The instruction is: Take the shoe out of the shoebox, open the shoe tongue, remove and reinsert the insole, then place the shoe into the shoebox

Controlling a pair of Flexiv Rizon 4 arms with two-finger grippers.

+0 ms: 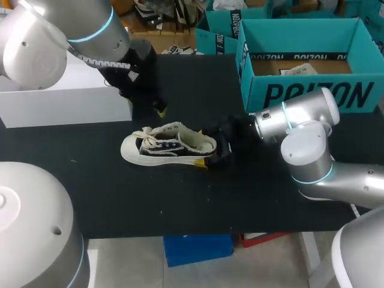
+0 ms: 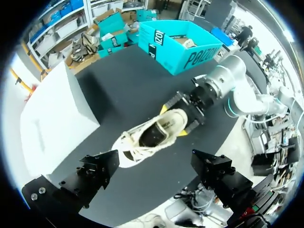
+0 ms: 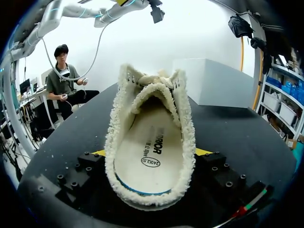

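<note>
Gripping the shoe [image 1: 168,146] by its heel, our right tool [image 2: 173,121] is clenching it from two sides, one yellow-tipped finger [image 2: 164,109] pressing against each flank (the right wrist view is showing both tips tucked against the fuzzy cream collar). The shoe is sitting upright on its sole near the middle of the black worktop [image 1: 180,198], outside the shoebox, its toe pointing toward our left side and its heel toward our right arm, which is coming in low from the right. We are seeing the insole [image 3: 147,152] lying flat inside the shoe, and the tongue [image 3: 153,95] arching over the front of the opening, with the cream laces [image 1: 147,134] bunching loosely toward the toe end. Our left tool [image 2: 154,154] is hanging released above the worktop, its two fingers spread wide with nothing between them, on the far side of the shoe and clear of it. The teal shoebox [image 1: 300,93] is standing open at the far right of the worktop, well apart from the shoe, with something pale lying inside. A white box [image 1: 66,107] is resting at the far left, near our left arm.
</note>
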